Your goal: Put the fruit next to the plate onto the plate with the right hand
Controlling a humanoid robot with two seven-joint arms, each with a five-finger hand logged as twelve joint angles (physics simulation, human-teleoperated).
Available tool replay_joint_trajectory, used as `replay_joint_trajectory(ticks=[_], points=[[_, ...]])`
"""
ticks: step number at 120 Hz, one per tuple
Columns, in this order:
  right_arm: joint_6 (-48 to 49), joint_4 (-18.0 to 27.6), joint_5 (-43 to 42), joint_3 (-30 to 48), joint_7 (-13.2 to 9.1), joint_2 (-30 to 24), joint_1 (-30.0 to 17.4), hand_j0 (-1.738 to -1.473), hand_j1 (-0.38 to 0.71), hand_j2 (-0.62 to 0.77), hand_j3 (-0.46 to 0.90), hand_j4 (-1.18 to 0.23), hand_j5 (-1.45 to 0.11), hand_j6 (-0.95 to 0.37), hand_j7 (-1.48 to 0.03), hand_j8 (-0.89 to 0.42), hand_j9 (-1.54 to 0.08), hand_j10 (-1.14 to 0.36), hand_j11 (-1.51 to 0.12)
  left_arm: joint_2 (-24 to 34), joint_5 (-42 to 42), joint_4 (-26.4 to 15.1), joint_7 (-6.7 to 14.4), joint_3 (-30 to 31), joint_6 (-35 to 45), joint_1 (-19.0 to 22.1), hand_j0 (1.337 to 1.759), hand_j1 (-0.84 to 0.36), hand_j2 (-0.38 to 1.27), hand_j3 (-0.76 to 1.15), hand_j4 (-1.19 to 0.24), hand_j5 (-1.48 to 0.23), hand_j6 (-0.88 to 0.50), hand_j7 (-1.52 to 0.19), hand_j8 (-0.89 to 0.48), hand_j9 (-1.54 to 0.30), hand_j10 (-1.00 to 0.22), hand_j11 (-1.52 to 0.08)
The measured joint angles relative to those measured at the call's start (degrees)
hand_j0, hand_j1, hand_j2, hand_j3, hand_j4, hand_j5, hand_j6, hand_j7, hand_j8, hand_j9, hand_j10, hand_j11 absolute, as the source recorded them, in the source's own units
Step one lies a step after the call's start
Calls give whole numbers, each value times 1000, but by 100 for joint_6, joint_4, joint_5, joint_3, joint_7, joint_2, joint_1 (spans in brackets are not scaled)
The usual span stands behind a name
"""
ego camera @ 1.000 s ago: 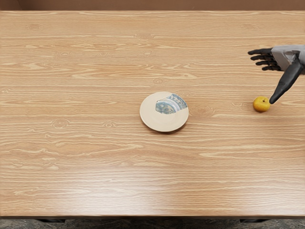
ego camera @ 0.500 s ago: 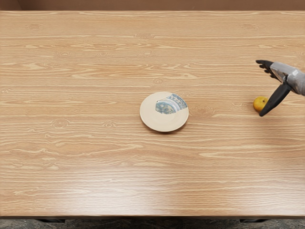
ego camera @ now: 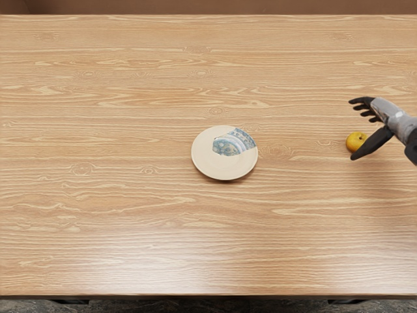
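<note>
Your right hand (ego camera: 382, 116) hovers just beside the small, round, yellow-orange fruit (ego camera: 356, 141), fingers spread and gripping nothing; the fruit sits well apart from the plate (ego camera: 212, 164).

- The right hand (ego camera: 382, 117) hung low at the right edge, with only a short stretch of forearm (ego camera: 408, 128) showing.
- Its fingers (ego camera: 362, 104) were spread and its thumb (ego camera: 369, 144) pointed down-left, gripping nothing.
</note>
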Motion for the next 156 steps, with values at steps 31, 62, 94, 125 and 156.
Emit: replay_joint_trajectory(ticks=[31,62,94,125,156], points=[[-253,-9,-231,-146,-375,113,21,-1658,-6,-53,0,-294,-376,-296,-376,-295,-376,-293,-376,0,0,0,0,-1,-1,0,1658,325,4,0,-21,-27,-21,-27,-21,-27,-21,-27],[-412,-9,-432,-155,-995,296,63,-1658,33,-59,0,-326,-419,-328,-418,-327,-418,-325,-418,0,0,0,0,0,0,0,1658,325,4,0,-21,-27,-21,-27,-21,-27,-21,-27],[-629,-41,-542,-164,-1118,512,83,-1658,44,-61,0,-334,-430,-336,-429,-335,-430,-334,-430,0,0,0,0,0,-1,0,1658,325,4,0,-21,-27,-21,-27,-21,-27,-21,-27],[-862,-259,-654,-222,-1100,731,27,-1658,46,-62,0,-336,-433,-337,-432,-336,-432,-335,-432,0,0,0,0,-1,-1,0,1658,325,4,0,-21,-27,-21,-27,-21,-27,-21,-27],[-932,-477,-665,-275,-1072,928,11,-1658,48,-62,0,-338,-432,-339,-433,-339,-432,-339,-434,0,0,0,0,0,-1,0,1658,325,4,0,-21,-27,-21,-27,-21,-27,-21,-27]])
